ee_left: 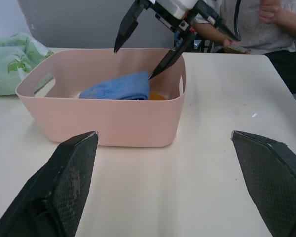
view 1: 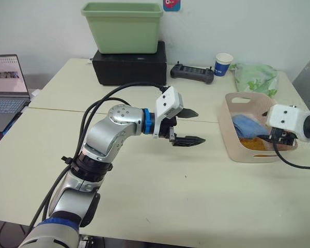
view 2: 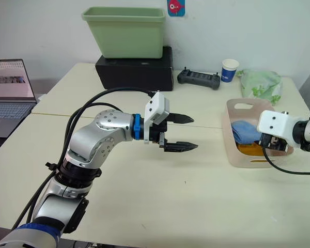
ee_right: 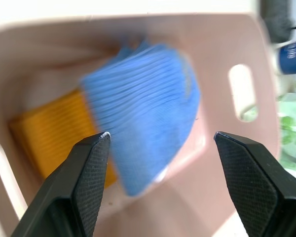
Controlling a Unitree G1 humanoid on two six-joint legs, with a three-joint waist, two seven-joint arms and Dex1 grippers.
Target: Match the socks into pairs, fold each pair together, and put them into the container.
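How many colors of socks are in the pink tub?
2 show. The light blue socks lie on top in the pink tub, and the mustard-yellow socks sit partly under them. More socks, like white ones, may be hidden underneath.

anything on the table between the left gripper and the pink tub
No: in the left wrist view, only bare tabletop lies between the open left gripper and the pink tub. The left eye view shows the same bare stretch.

A pale pink container [view 1: 250, 150] held light blue socks [ee_right: 145, 108] over mustard-yellow socks [ee_right: 52, 136]. Far off, a light green tub [view 1: 123, 27] sat on a black box [view 1: 129, 66], beside a blue-and-white cup [view 1: 223, 64] and a green leaf-patterned bag [view 1: 256, 76].
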